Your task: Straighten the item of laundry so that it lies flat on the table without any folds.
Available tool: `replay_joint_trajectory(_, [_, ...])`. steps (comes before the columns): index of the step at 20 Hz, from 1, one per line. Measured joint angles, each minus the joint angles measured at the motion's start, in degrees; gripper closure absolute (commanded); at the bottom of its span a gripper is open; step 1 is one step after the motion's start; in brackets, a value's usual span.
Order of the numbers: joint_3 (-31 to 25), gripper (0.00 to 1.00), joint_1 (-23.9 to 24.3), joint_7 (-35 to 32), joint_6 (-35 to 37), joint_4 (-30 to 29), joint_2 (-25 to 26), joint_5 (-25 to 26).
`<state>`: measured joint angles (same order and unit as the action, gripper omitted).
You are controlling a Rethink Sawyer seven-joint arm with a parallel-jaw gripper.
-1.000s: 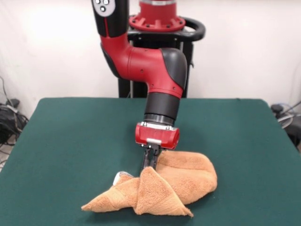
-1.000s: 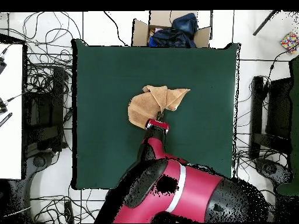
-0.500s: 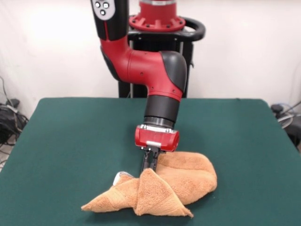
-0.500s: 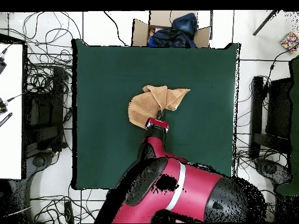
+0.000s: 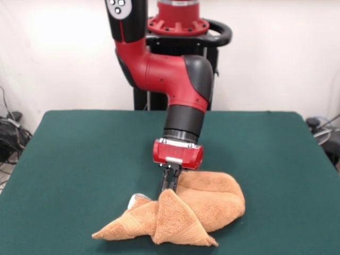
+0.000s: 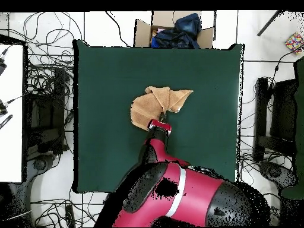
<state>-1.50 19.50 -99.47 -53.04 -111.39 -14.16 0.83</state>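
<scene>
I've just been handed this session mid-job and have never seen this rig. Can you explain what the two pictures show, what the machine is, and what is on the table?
The machine is a red and black robot arm on a pedestal, ending in a gripper. One picture looks across the table at the robot; the other looks straight down, with the robot's base at the bottom, so sides are swapped between them. On the green table lies one orange-tan towel, crumpled, with folds standing up in peaks, so not yet flat. The gripper reaches down into the towel's folds, its tips hidden by cloth, so whether it grips anything cannot be told. From above, the towel sits near the table's middle. Beyond the table's edges are cables and a cardboard box.
</scene>
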Motion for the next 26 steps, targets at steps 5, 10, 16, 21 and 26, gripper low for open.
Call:
replay_joint_trajectory(5, [0.0, 1.0, -1.5, 0.0, 3.5, -3.1, -4.8, -3.8])
replay_joint_trajectory(10, [0.0, 1.0, -2.7, 0.0, 10.4, -5.8, -10.4, -6.6])
replay_joint_trajectory(16, [0.1, 1.0, -4.0, 0.0, 19.0, -8.3, -17.5, -8.3])
replay_joint_trajectory(21, [0.5, 1.0, -5.0, 0.0, 23.3, -10.4, -23.1, -8.7])
replay_joint_trajectory(26, [0.9, 1.0, -5.6, 0.0, 26.4, -13.1, -28.9, -9.1])
